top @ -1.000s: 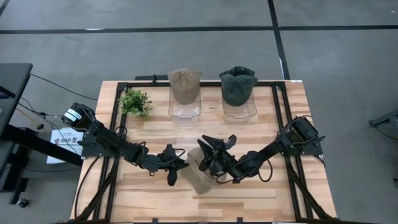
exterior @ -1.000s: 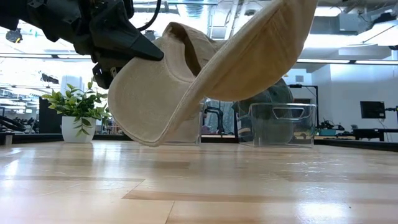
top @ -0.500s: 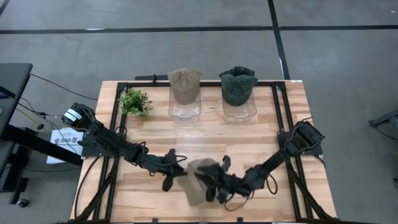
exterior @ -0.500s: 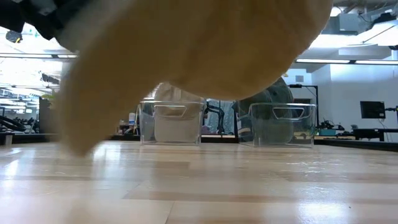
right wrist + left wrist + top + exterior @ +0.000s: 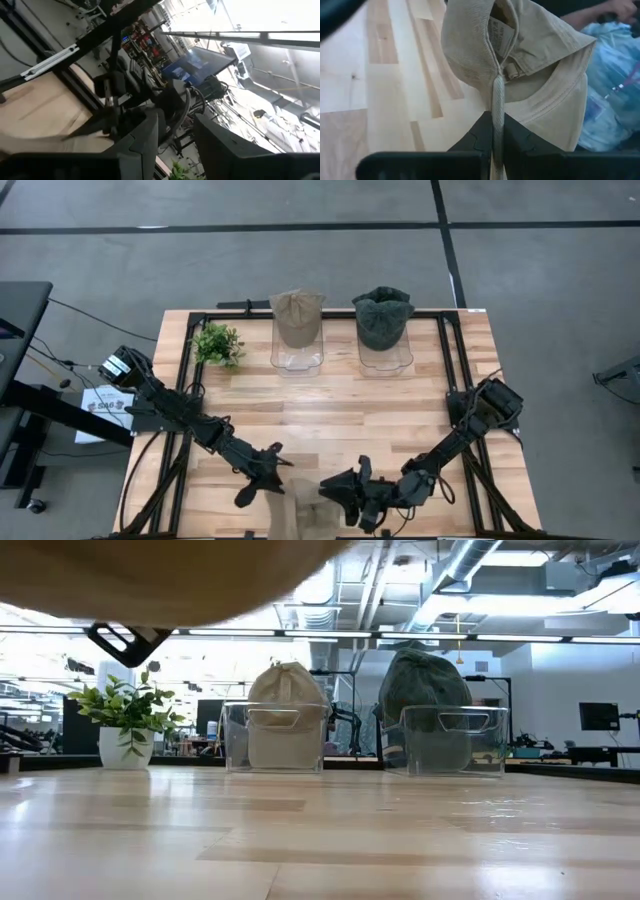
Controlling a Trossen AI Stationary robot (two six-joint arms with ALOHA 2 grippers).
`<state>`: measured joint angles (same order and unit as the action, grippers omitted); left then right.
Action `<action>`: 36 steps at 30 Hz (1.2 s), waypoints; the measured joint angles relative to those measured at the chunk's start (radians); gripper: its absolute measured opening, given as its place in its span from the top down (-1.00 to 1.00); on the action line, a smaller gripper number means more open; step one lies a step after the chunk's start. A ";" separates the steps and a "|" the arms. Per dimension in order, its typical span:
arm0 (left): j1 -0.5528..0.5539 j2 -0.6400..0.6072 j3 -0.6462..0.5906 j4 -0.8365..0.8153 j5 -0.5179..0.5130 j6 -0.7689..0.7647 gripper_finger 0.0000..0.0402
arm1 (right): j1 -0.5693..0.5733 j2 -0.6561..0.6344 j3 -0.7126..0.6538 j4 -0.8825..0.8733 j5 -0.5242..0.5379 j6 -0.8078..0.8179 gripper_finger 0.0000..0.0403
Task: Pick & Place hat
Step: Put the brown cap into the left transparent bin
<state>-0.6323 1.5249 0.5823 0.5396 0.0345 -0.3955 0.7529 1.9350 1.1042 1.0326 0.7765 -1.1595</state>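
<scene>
A beige hat (image 5: 298, 505) hangs over the table's near edge. In the low view it fills the upper left (image 5: 150, 575), clear of the wood. My left gripper (image 5: 270, 480) reaches it from the left and is shut on it (image 5: 497, 145); the hat's inside, with label and back strap (image 5: 512, 72), faces its camera. My right gripper (image 5: 328, 488) stands just right of the hat. Its fingers (image 5: 172, 145) are apart with only the room between them, and the beige hat (image 5: 40, 112) lies off to one side. I cannot tell whether it touches the hat. My left gripper pinches a narrow stitched edge of the hat's rim (image 5: 497, 112), near the back strap, between its two fingers. The fingers come nearly level from the table's left and slant a little down. The hat stands out beyond the fingertips, lifted clear of the table, its inside showing.
At the far side, a tan hat (image 5: 297, 315) and a dark green hat (image 5: 383, 318) each sit in a clear bin. A small potted plant (image 5: 217, 342) stands at the far left. Bare wood (image 5: 340, 405) lies between the bins and the arms.
Both grippers have swung toward the table's near edge, the right one farther. The hat has gone with them from mid-table to the near edge, clear of the wood, and has passed close over the low camera. My left wrist has rolled.
</scene>
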 joint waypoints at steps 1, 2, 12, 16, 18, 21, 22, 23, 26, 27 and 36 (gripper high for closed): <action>-0.005 0.000 0.000 0.000 0.001 0.005 0.89 | 0.000 0.000 0.000 -0.012 0.003 -0.001 0.41; -0.010 0.000 0.000 0.000 0.001 0.011 0.89 | 0.000 0.000 0.000 -0.028 0.010 -0.005 0.41; -0.023 0.000 0.000 0.001 0.000 0.025 0.89 | -0.086 -0.070 -0.110 -0.081 0.069 0.032 0.41; -0.023 0.000 0.000 0.010 0.000 0.023 0.89 | -0.141 -0.232 -0.245 -0.098 -0.042 0.188 0.41; -0.023 0.000 0.000 0.013 0.000 0.023 0.89 | -0.179 -0.337 -0.327 -0.137 -0.168 0.304 0.41; -0.023 0.000 0.000 0.041 0.000 0.056 0.89 | -0.265 -0.500 -0.437 -0.248 -0.465 0.514 0.41; -0.023 0.000 0.000 0.061 0.006 0.088 0.89 | -0.300 -0.544 -0.466 -0.286 -0.583 0.587 0.41; -0.023 0.000 0.000 0.082 0.026 0.123 0.89 | -0.335 -0.581 -0.492 -0.316 -0.708 0.657 0.41; -0.021 0.000 0.000 0.153 0.109 0.216 0.89 | -0.420 -0.654 -0.543 -0.332 -1.010 0.813 0.41; -0.019 0.000 0.000 0.175 0.134 0.236 0.89 | -0.434 -0.667 -0.551 -0.327 -1.066 0.840 0.41; -0.017 0.000 0.000 0.219 0.173 0.242 0.89 | -0.389 -0.674 -0.567 -0.307 -1.057 0.687 0.41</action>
<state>-0.6491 1.5249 0.5823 0.7582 0.2071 -0.1539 0.3635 1.2610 0.5367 0.7254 -0.2803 -0.4724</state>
